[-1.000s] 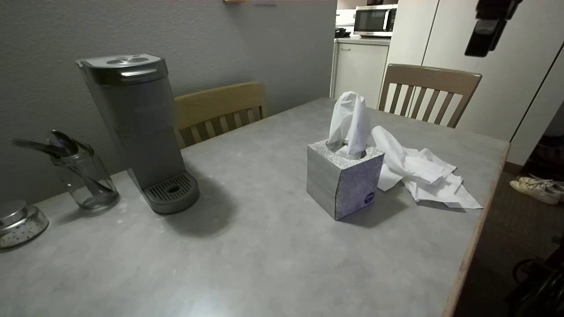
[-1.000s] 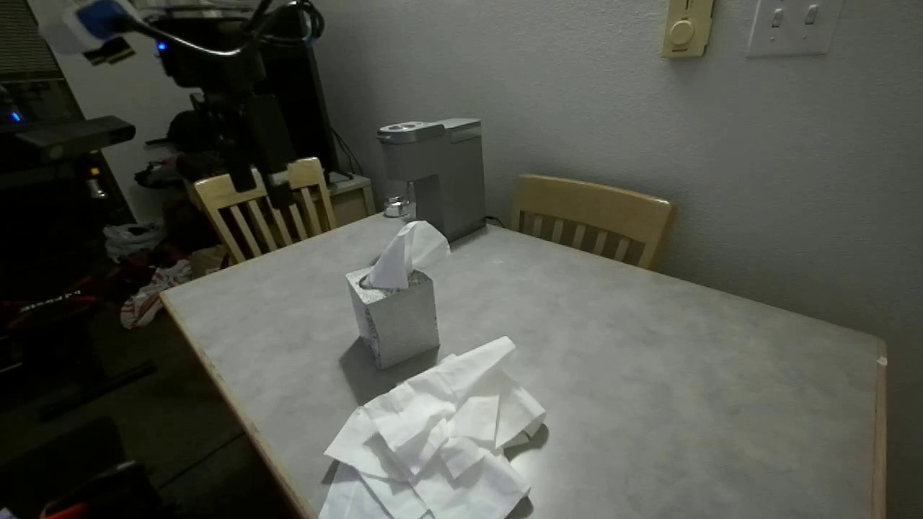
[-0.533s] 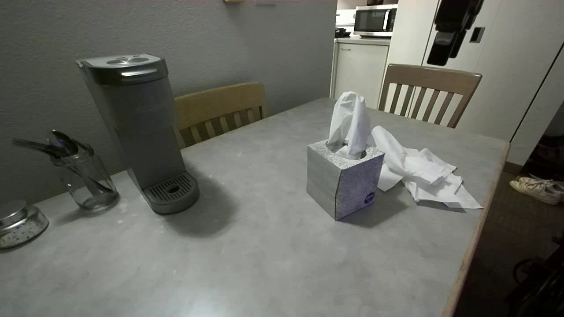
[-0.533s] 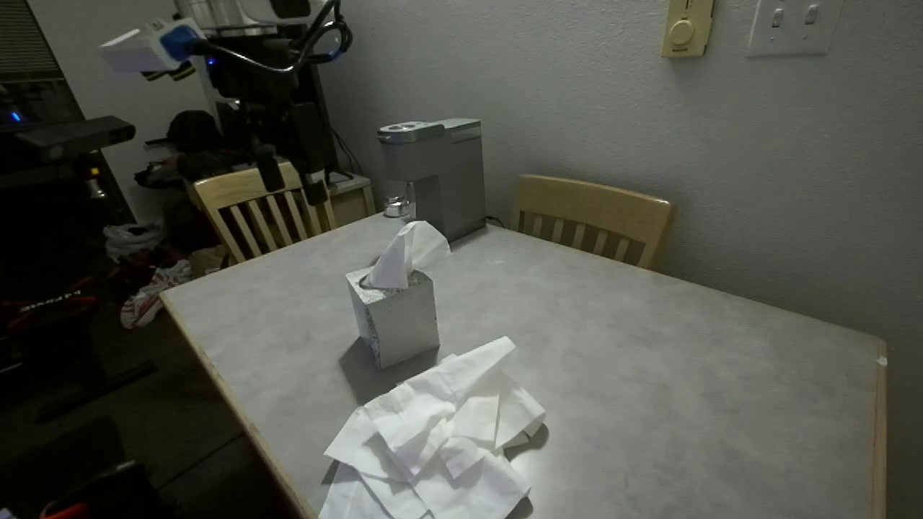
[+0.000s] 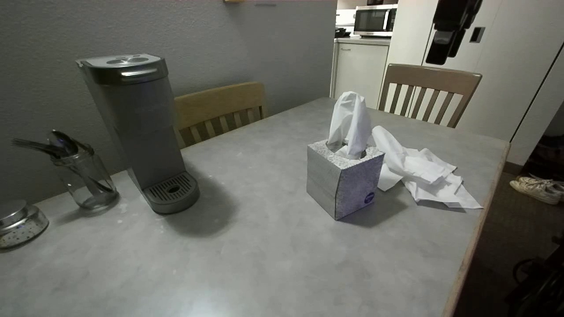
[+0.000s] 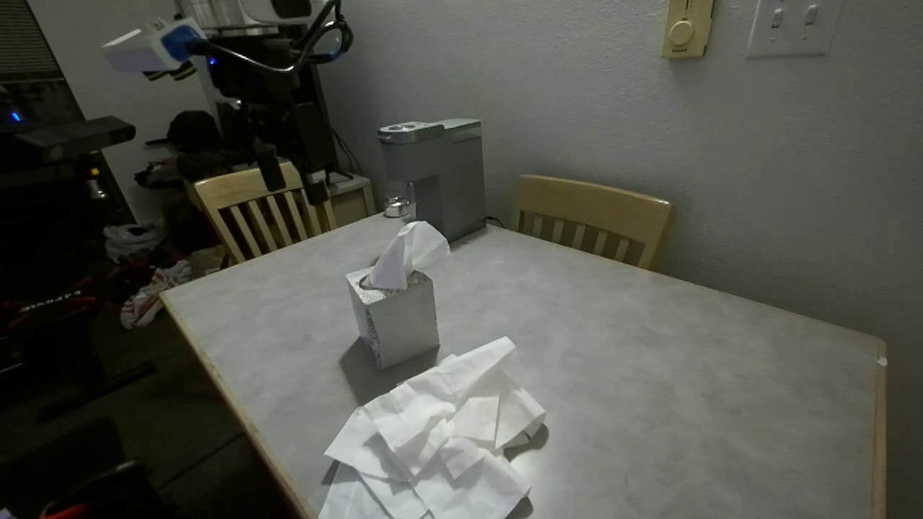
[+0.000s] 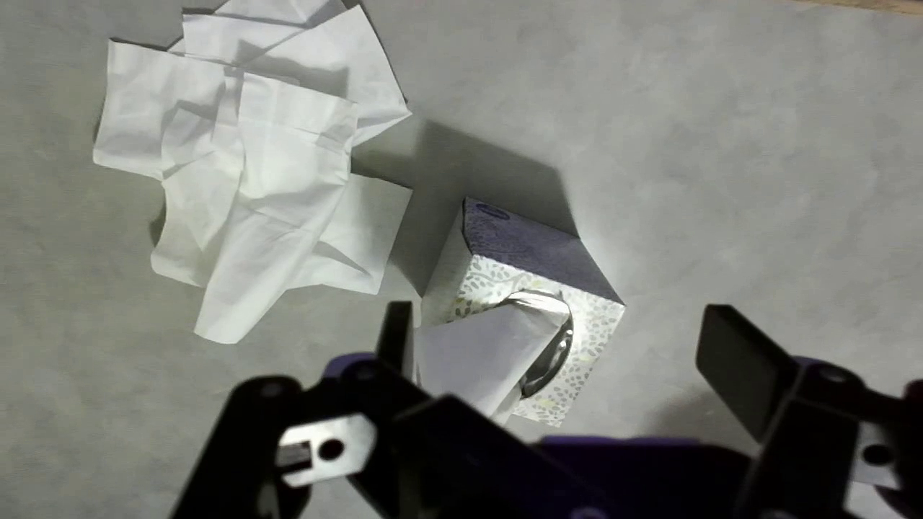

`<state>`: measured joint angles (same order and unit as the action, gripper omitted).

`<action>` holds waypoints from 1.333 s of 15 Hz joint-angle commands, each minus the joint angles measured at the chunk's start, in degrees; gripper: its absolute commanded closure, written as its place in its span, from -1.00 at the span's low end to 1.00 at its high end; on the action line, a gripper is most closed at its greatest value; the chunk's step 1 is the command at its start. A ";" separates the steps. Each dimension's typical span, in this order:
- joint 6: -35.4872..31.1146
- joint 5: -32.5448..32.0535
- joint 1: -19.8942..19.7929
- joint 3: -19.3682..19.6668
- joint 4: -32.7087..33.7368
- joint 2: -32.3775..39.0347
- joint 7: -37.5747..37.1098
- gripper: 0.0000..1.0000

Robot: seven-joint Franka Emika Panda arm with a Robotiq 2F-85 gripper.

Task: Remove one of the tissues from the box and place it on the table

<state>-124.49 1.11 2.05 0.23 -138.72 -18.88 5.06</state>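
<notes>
Dim room. In an exterior view, the tabletop (image 5: 255, 240) glares at seven o'clock; in the wrist view, the box (image 7: 537, 263) casts shadow toward eleven.

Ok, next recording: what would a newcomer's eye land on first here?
Probably the bright heap of crumpled white tissues on the grey table, beside the box with one tissue standing up out of it. Next, the tall grey coffee maker near the wall. In the wrist view, the black gripper hangs open, the box showing between its fingers.
</notes>
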 commanded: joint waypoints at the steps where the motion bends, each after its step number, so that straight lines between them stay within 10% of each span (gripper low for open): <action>1: -2.74 -1.09 -0.54 -0.33 1.81 3.93 -0.76 -1.00; 20: -3.31 -14.86 1.31 -2.94 23.47 21.69 -14.58 -1.00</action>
<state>-130.34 -10.95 2.83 -2.60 -116.49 2.26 -5.85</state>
